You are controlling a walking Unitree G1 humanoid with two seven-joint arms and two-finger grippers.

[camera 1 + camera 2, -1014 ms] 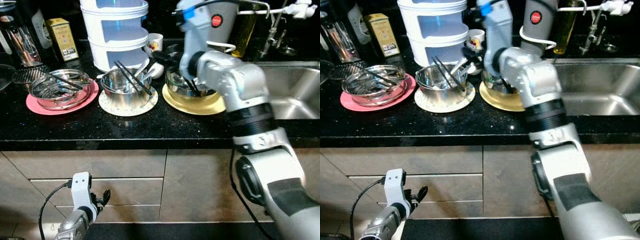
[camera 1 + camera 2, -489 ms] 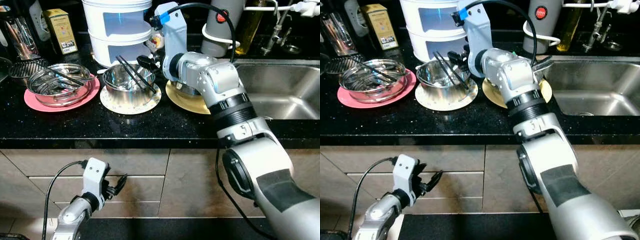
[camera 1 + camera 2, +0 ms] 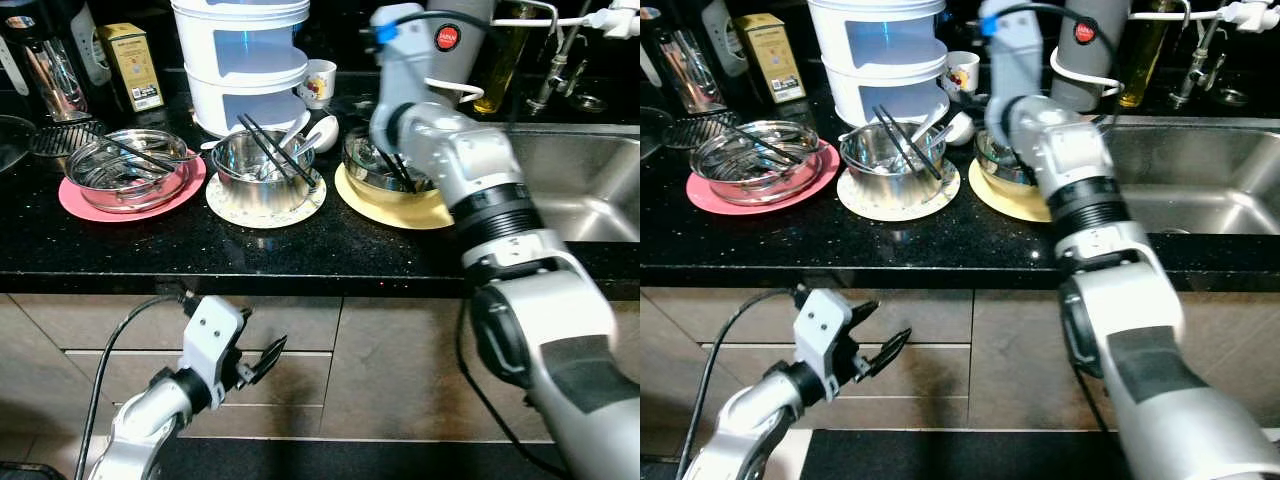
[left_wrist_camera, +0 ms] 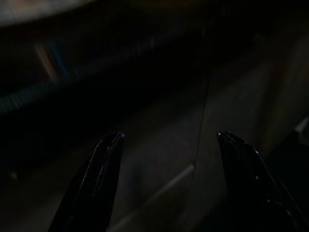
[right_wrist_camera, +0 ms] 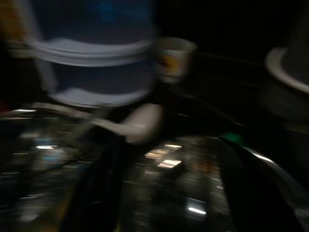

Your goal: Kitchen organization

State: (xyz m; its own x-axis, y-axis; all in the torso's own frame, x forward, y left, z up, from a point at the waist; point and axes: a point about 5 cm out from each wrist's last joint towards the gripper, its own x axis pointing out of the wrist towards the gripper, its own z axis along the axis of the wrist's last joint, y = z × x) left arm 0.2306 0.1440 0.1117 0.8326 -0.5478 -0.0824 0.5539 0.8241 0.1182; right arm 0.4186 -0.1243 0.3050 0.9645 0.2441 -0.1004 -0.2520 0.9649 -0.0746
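Note:
Three steel bowls stand in a row on the black counter (image 3: 200,250). One sits on a pink plate (image 3: 125,172), one on a white plate (image 3: 262,172) with black chopsticks across it, and one on a yellow plate (image 3: 375,172). My right gripper (image 3: 398,172) reaches out over the bowl on the yellow plate. In the blurred right wrist view its fingers (image 5: 99,193) stand apart over the bowl's rim, open, near a white spoon (image 5: 140,123). My left gripper (image 3: 262,358) hangs open below the counter, in front of the drawers (image 4: 159,159).
Behind the bowls stand a white stacked container (image 3: 245,60), a small cup (image 3: 318,82), a yellow box (image 3: 133,65), a grey flask (image 3: 452,40) and an oil bottle (image 3: 498,60). The steel sink (image 3: 590,180) with its tap (image 3: 555,50) lies to the right.
My right gripper has swung from beside the middle bowl back over the bowl on the yellow plate. The left arm has risen and moved right in front of the drawers.

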